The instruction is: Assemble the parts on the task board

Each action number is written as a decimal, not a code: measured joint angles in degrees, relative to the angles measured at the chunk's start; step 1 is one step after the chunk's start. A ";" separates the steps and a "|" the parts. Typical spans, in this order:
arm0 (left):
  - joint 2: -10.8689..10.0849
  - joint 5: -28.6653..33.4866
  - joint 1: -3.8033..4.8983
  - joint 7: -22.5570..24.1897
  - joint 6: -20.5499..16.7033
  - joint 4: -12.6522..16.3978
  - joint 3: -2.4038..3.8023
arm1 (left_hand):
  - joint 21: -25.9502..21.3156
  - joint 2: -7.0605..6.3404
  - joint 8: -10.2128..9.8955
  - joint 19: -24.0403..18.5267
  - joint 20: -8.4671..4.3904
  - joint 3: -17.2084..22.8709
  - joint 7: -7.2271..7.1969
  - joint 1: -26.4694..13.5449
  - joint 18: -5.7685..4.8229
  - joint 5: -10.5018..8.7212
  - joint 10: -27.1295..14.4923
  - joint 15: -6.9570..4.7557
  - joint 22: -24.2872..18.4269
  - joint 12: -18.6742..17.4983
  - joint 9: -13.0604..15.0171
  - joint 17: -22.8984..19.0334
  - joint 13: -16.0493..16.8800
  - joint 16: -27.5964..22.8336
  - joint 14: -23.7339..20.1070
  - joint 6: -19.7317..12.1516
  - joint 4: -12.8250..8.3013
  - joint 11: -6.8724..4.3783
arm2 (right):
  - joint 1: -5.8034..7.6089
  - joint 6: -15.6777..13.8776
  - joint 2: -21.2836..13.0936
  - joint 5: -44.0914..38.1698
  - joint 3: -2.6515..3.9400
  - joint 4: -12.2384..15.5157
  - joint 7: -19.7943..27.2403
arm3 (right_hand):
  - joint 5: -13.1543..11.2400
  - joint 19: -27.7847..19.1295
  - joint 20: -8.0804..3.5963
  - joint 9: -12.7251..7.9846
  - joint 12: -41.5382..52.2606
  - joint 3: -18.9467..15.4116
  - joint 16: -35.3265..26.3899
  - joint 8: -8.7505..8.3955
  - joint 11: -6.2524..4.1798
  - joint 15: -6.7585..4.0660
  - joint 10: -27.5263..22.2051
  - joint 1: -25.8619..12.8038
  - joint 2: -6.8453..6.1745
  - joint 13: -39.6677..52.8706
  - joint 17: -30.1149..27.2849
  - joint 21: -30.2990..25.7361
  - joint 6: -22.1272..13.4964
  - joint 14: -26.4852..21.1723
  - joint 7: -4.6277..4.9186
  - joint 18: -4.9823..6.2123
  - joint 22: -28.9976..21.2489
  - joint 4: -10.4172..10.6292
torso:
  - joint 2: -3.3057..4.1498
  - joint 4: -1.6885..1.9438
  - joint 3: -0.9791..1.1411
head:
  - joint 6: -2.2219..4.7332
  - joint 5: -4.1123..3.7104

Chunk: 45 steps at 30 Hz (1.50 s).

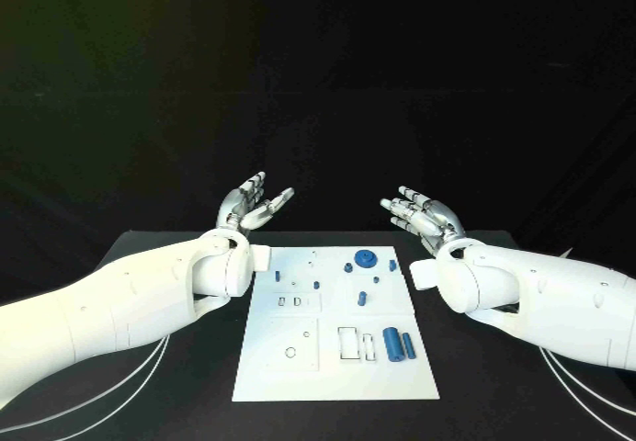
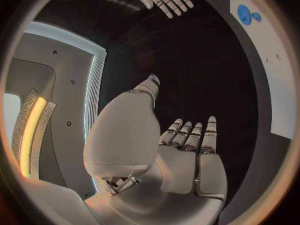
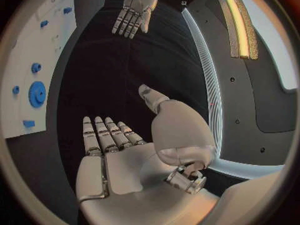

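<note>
The white board (image 1: 338, 363) lies flat in the lower middle of the head view, on the black bench (image 1: 471, 386). Small blue parts sit on it: a round blue gear (image 1: 365, 256) near the board's upper edge, a few small blue pegs (image 1: 347, 268) around the gear, and two upright-lying blue cylinders (image 1: 393, 343) side by side toward the lower right of the board, next to rectangular slots.

The left robot hand (image 1: 252, 207) is raised above the far end of the bench, upper left of the board, fingers spread apart and holding nothing. The right robot hand (image 1: 422, 216) is raised at the upper right of the board, fingers likewise spread and holding nothing. Neither touches the board or a part.

In the left wrist view, the left palm (image 2: 187, 167) faces open with fingers extended, and the gear shows at the upper right. In the right wrist view, the right palm (image 3: 115, 165) is open as well, with the board at the left edge.
</note>
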 measured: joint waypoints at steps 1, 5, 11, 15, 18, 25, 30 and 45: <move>0.21 -0.22 0.15 -0.05 0.82 -0.46 -0.02 | 0.07 -0.11 0.17 0.29 0.29 0.08 -0.01 1.13 0.53 0.16 0.14 0.44 0.05 0.00 0.06 0.04 0.04 0.11 0.13 0.32 0.27 0.14 | 0.49 1.62 0.08 -0.34 -0.39 -0.53 -0.59 | 0.00 0.09 0.08 0.06 0.16 0.14 0.00 0.19 0.20 0.24 0.20 0.51 -0.05 0.02 0.03 0.00 0.05 0.22 -0.07 0.00 0.04 -0.14 | 0.01 0.01 -0.02 | -0.02 0.00; 0.37 -0.79 0.27 -0.20 2.60 -0.87 -0.07 | 0.22 0.19 0.49 0.65 0.65 0.15 0.04 2.73 0.89 0.30 1.71 1.14 0.12 0.27 0.30 0.33 0.24 0.56 1.34 1.75 0.49 0.83 | 1.47 5.91 0.23 -1.30 -1.20 -1.63 -2.14 | 0.00 1.51 0.53 0.42 0.46 0.80 0.74 0.64 0.36 0.52 2.65 3.09 -0.24 0.26 0.44 0.34 2.20 3.28 0.08 0.00 0.23 -0.95 | 0.01 0.01 -0.03 | -0.03 0.01; -3.61 -1.30 0.71 -0.44 4.48 2.98 -0.04 | 4.69 2.33 2.80 16.51 1.32 1.87 0.50 3.17 -0.10 0.30 13.84 3.06 2.30 2.41 1.72 3.89 1.38 5.95 20.12 9.87 0.21 4.14 | 2.90 7.70 0.03 -9.76 -1.53 -3.47 -3.07 | -0.18 7.92 0.52 1.86 1.44 0.84 2.97 2.85 0.47 0.38 11.30 7.29 -0.98 0.85 1.79 1.50 9.95 13.58 0.58 2.19 0.78 -2.46 | 0.48 0.00 -0.13 | -0.21 -0.09; -5.31 -1.42 1.01 -0.52 5.24 4.08 0.04 | 8.75 2.65 5.42 27.81 1.20 3.12 1.21 3.06 1.07 0.31 28.40 1.54 3.60 5.23 3.26 7.32 2.32 11.20 33.39 18.34 -0.58 5.12 | 3.69 6.75 -0.25 -20.27 -1.31 -4.05 -3.08 | -0.26 16.91 0.51 3.31 2.45 1.10 4.95 5.06 -0.34 -0.69 21.20 9.97 -1.69 1.34 2.86 3.09 18.27 22.99 1.17 3.58 1.45 -2.88 | 1.19 0.05 -0.24 | -0.37 -0.30; -5.75 -1.74 1.28 -0.61 6.01 5.75 -0.01 | 11.70 3.29 10.40 33.82 0.41 4.30 2.78 3.00 2.69 0.31 39.56 -0.79 4.40 8.46 5.75 10.43 3.43 15.36 40.76 30.58 -1.76 3.37 | 3.86 6.32 -0.29 -27.35 -1.46 -4.16 -3.43 | -0.26 23.81 0.21 4.38 2.65 1.57 6.38 6.85 -1.35 -1.88 28.43 11.46 -2.48 1.58 3.56 4.29 25.11 29.42 1.96 4.56 1.80 -3.34 | 1.68 0.15 -0.30 | -0.14 -0.57; -7.92 -2.95 2.10 -0.92 7.70 8.15 0.12 | 13.96 3.32 12.52 38.40 -1.56 6.33 4.00 2.97 2.68 0.31 45.42 -2.62 4.87 8.41 6.88 14.12 3.29 17.74 45.41 34.09 -2.69 1.59 | 5.11 6.24 -0.44 -41.78 -1.40 -4.13 -5.40 | -0.26 36.44 -1.82 5.72 2.88 3.65 9.31 9.26 -3.71 -4.92 40.48 13.32 -4.34 1.83 5.61 6.80 35.49 41.78 3.72 5.76 2.41 -2.97 | 2.81 0.55 -0.44 | 0.55 -1.15; -9.31 -3.82 2.59 -1.18 8.78 10.77 0.56 | 16.90 2.69 12.52 42.35 -2.64 7.52 4.19 2.34 2.68 0.30 46.33 -2.96 6.12 7.10 7.15 15.88 2.88 18.35 46.10 34.29 -3.40 1.40 | 6.00 6.34 -0.39 -51.93 -1.40 -3.96 -8.07 | -0.26 43.68 -4.14 6.37 2.88 4.58 11.77 9.77 -5.21 -7.23 45.99 14.26 -5.31 2.02 8.19 9.38 39.37 49.21 4.05 5.76 3.35 -2.53 | 3.70 0.97 -0.57 | 1.18 -1.45; -14.75 -4.86 3.22 -2.14 10.85 20.61 1.28 | 24.00 1.67 12.52 44.94 -3.79 8.55 4.19 1.33 2.68 0.31 47.30 -3.57 10.00 4.44 7.48 21.32 2.78 22.24 46.70 34.28 -4.44 1.22 | 8.12 10.13 2.49 -75.12 -1.36 -4.97 -19.16 | 1.64 66.44 -11.86 12.09 2.58 6.23 50.63 10.37 -9.92 -14.10 53.13 12.16 -10.41 6.59 45.93 42.78 44.77 68.38 0.37 4.84 30.72 0.58 | 6.28 2.59 -1.16 | 2.31 -2.86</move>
